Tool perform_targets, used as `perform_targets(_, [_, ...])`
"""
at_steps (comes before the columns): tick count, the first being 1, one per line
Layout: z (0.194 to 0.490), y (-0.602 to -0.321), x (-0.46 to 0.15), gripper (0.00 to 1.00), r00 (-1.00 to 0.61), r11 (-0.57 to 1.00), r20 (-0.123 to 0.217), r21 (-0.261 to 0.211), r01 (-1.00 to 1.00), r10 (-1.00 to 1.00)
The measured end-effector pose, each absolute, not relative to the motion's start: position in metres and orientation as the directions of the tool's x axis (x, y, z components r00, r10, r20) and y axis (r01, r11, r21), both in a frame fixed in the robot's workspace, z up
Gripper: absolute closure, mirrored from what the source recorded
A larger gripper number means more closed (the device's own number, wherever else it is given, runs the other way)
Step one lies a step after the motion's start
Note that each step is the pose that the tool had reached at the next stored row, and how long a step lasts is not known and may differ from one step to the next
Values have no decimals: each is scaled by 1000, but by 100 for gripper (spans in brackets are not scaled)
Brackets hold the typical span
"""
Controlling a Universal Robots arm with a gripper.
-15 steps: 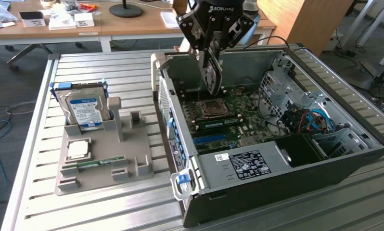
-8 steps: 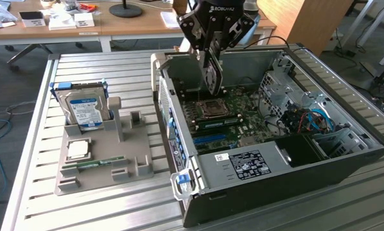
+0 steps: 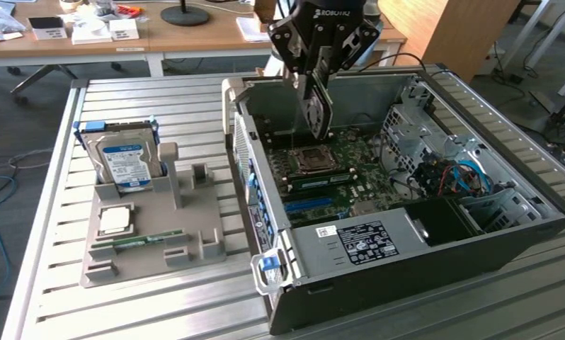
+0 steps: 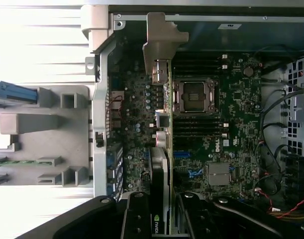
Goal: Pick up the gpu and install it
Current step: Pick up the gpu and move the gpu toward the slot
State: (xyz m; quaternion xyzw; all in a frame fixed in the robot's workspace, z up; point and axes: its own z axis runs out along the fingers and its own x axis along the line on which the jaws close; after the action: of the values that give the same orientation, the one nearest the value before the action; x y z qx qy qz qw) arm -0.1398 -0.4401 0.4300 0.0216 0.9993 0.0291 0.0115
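Thin dark gpu card hangs edge-down, upper centre of the exterior view, clamped in the black gripper over the green motherboard in the open grey computer case. Likely risk: misalignment, its silvery bracket fouling the case wall. Grey parts tray with silver hard drive sits well apart, left

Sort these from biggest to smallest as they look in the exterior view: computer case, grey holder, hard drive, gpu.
1. computer case, by far the largest.
2. grey holder.
3. hard drive.
4. gpu, smallest: it is seen edge-on, so it looks thin, though about as long as the hard drive.
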Motion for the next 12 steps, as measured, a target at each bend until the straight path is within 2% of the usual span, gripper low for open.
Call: perform_targets(12, [430,-440,-128,73,-999,997,-22,59,43,44])
